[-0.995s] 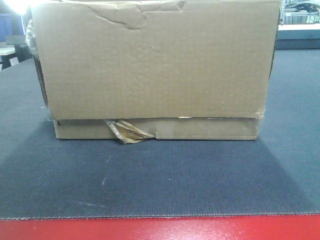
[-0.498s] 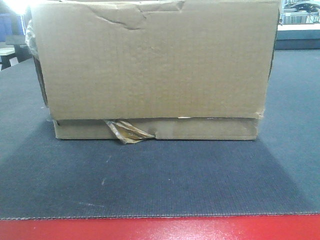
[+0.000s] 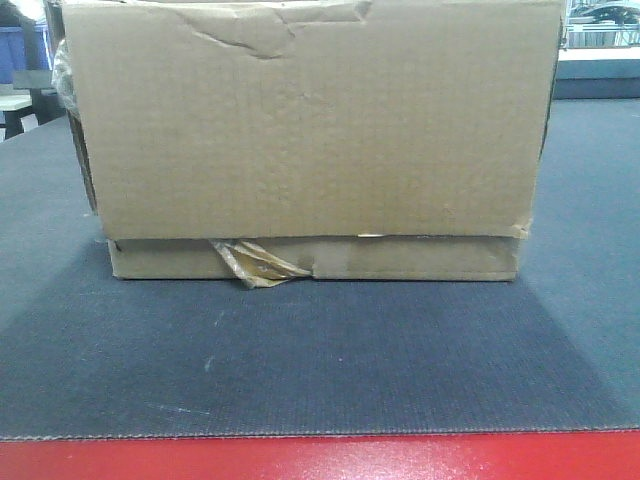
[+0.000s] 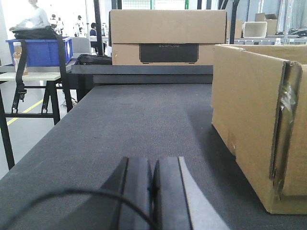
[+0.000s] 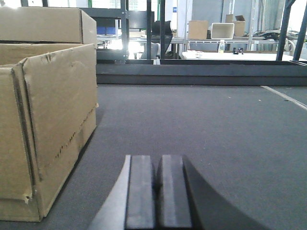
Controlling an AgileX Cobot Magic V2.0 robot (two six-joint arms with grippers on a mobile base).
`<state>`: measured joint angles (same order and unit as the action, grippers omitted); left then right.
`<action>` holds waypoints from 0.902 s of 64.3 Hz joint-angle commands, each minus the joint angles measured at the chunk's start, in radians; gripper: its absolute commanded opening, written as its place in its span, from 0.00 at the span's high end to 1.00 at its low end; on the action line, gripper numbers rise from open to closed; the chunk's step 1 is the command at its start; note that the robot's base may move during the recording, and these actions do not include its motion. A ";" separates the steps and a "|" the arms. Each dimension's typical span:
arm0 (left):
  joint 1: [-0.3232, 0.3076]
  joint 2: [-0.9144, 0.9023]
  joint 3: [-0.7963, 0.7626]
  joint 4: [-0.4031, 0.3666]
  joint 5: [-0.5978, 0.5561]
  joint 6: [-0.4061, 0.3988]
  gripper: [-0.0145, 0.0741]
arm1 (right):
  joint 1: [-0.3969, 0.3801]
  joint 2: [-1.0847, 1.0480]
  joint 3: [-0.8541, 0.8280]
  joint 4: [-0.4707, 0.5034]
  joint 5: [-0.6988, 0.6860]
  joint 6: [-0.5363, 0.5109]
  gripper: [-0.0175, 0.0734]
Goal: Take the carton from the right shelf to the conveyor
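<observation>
Two pincers lie low over the conveyor (image 3: 320, 370), both clenched with their pads pressed together and grasping nothing: the left gripper (image 4: 152, 184) has the carton (image 4: 259, 120) ahead and to its right, the right gripper (image 5: 156, 184) has it ahead and to its left, each well apart from it. The arms themselves are out of view (only the fingertips show). The front view cuts off the carton's top. It is brown corrugated board, creased near the upper edge, with torn tape hanging at its lower seam, resting on the dark belt behind the red edge strip (image 3: 320, 458).
</observation>
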<state>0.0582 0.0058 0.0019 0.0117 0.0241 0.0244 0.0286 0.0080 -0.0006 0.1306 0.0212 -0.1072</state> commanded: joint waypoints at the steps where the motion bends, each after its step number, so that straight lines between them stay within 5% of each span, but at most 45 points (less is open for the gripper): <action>1: 0.001 -0.006 -0.002 -0.006 -0.018 0.003 0.85 | 0.004 -0.008 0.001 0.009 -0.015 -0.009 0.88; 58: 0.001 -0.006 -0.002 -0.006 -0.018 0.003 0.85 | 0.004 -0.008 0.001 0.009 -0.029 -0.009 0.88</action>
<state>0.0582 0.0058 0.0019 0.0117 0.0241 0.0262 0.0286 0.0042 -0.0006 0.1306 0.0161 -0.1079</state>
